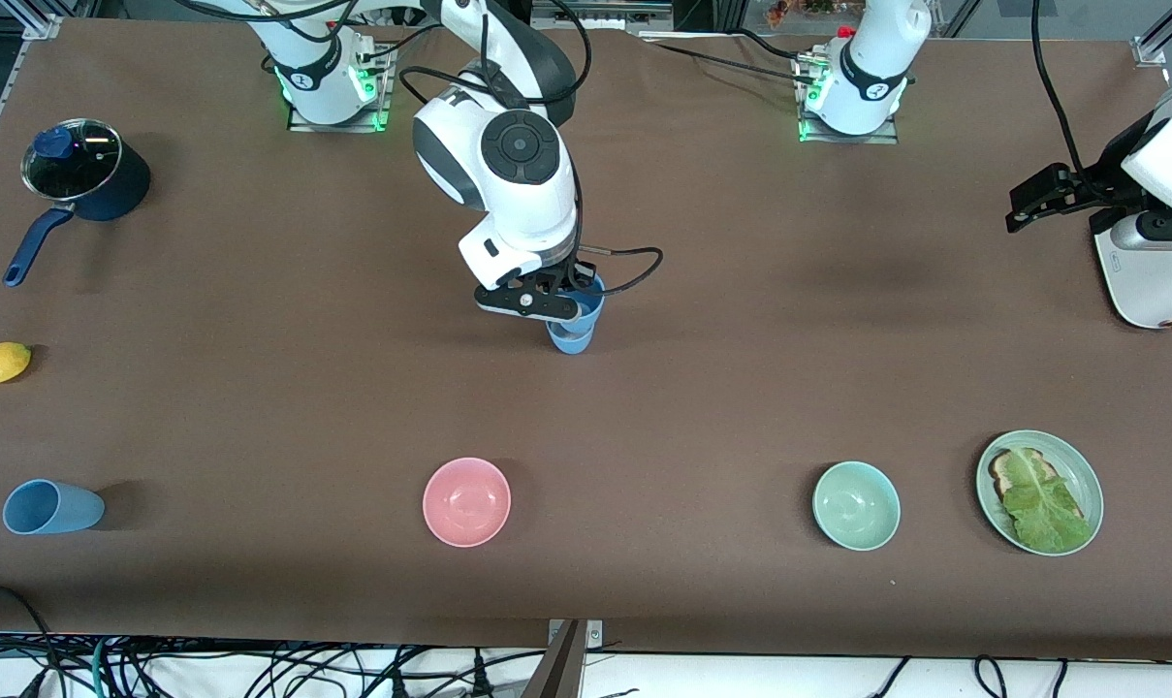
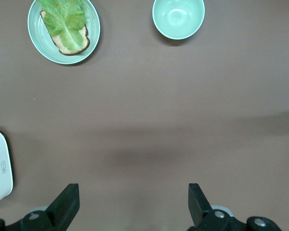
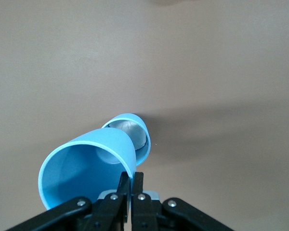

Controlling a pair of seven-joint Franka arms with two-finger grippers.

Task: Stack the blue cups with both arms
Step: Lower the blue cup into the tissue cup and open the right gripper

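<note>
My right gripper is shut on the rim of a light-blue cup and holds it tilted over the middle of the table. In the right wrist view the fingers pinch the wall of this cup. Its base is at the mouth of a second blue cup, which stands upright and shows a whitish inside bottom. I cannot tell if they touch. A third blue cup stands upright near the front camera at the right arm's end. My left gripper waits, open and empty, up beside the toaster.
A white toaster stands at the left arm's end. Near the front camera are a pink bowl, a green bowl and a green plate of toast and lettuce. At the right arm's end are a dark-blue lidded saucepan and a lemon.
</note>
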